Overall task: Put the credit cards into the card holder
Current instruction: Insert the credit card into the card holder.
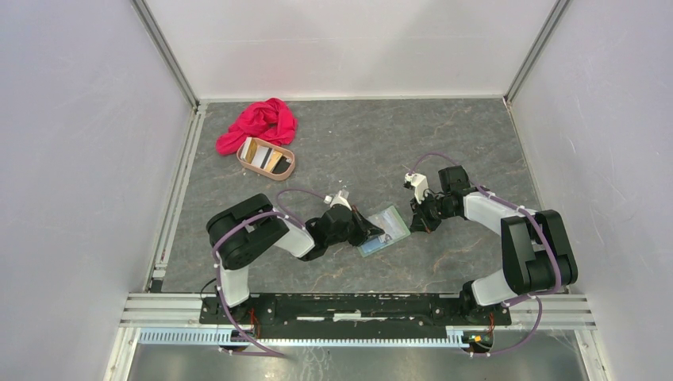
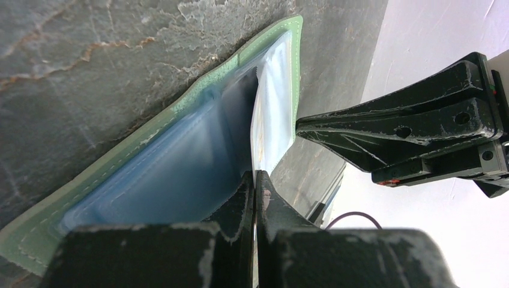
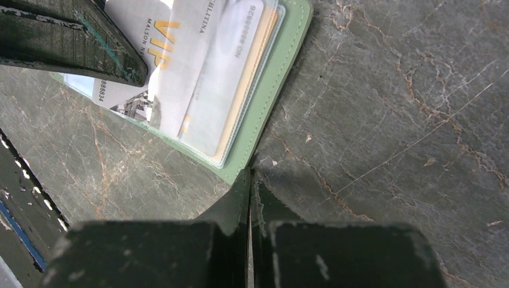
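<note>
While clamped on white VIP card (image 3: 174,72) at its trailing long edge, left claw (image 2: 255,180) set edge-on, fingers tight on the plastic. Leading end looks tucked under clear film of card holder (image 1: 384,229), rest angled up and out, a bit skewed to the pocket.

Holder lying open on table (image 1: 444,143), mid-width, toward near edge, btwn both arms. Orange-gold card (image 3: 240,114) already inside same pocket side, under the film.

Fingers of right claw (image 3: 249,177) pressed together, nothing btwn them, tips at holder's green rim; touching or just off, can't tell. Prob. there to pin it.

Handling, as judged:
- Card: light, thin, stiff but springy, slick faces. Likely to bow or pop out if pushed off-axis. Best hold = long edge, centred, for a straight push down the pocket.
- Holder: soft, floppy, light; liable to skid or fold on smooth stone-look top w/o a pin on the rim. Snug film, apt to catch card corners, so square up first.

Spare cards (image 1: 262,152) at slants in pinkish-tan oval tray (image 1: 292,165) toward far-left corner, just beside red cloth (image 1: 258,123). Take by raised edge; flat faces too slippery. Count unclear.
</note>
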### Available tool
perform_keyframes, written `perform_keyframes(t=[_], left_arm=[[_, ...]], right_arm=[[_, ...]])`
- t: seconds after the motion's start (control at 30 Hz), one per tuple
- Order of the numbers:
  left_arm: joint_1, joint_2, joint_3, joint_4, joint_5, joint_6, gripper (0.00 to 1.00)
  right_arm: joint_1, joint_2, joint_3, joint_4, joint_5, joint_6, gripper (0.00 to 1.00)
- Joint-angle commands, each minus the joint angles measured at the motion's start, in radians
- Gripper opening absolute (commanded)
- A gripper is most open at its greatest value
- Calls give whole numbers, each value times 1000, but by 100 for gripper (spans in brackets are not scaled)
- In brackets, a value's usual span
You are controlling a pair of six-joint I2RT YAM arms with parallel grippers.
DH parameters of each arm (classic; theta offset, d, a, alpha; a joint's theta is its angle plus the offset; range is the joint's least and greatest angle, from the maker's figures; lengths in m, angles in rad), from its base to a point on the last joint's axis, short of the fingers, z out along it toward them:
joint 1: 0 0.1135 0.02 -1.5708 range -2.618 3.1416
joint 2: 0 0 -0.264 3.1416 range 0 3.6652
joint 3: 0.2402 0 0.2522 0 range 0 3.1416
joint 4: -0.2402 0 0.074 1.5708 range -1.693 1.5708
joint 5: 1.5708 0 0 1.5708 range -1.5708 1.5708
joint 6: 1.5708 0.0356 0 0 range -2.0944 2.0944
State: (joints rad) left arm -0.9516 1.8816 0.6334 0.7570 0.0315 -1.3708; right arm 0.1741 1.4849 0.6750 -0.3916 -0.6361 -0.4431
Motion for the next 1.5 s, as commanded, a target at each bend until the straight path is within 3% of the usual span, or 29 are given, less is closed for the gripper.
perform_keyframes(t=[0.0, 0.37, 0.6, 0.7, 0.8, 1.07, 1.47], left_arm=[[1, -18, -21, -53, -107, 50, 3], [-18, 49, -18, 40, -124, 12, 3], [-24, 104, -3, 102, -56, -11, 6], [-24, 118, -4, 115, -37, -19, 10], [-24, 115, -7, 108, -36, -26, 21], [-15, 51, 42, -51, -36, 17, 43], [-10, -5, 49, -215, -26, 65, 55]], right_arm=[[5, -21, 18, 1, -31, 0, 0], [5, -23, 18, 3, -45, 1, 0], [5, -26, 17, 5, -47, 0, 0], [4, -26, 17, 4, -48, 0, 0], [4, -28, 17, 4, -48, 0, 0], [4, -28, 18, 3, -50, -2, 0], [5, -51, 14, 11, -57, -5, 0]])
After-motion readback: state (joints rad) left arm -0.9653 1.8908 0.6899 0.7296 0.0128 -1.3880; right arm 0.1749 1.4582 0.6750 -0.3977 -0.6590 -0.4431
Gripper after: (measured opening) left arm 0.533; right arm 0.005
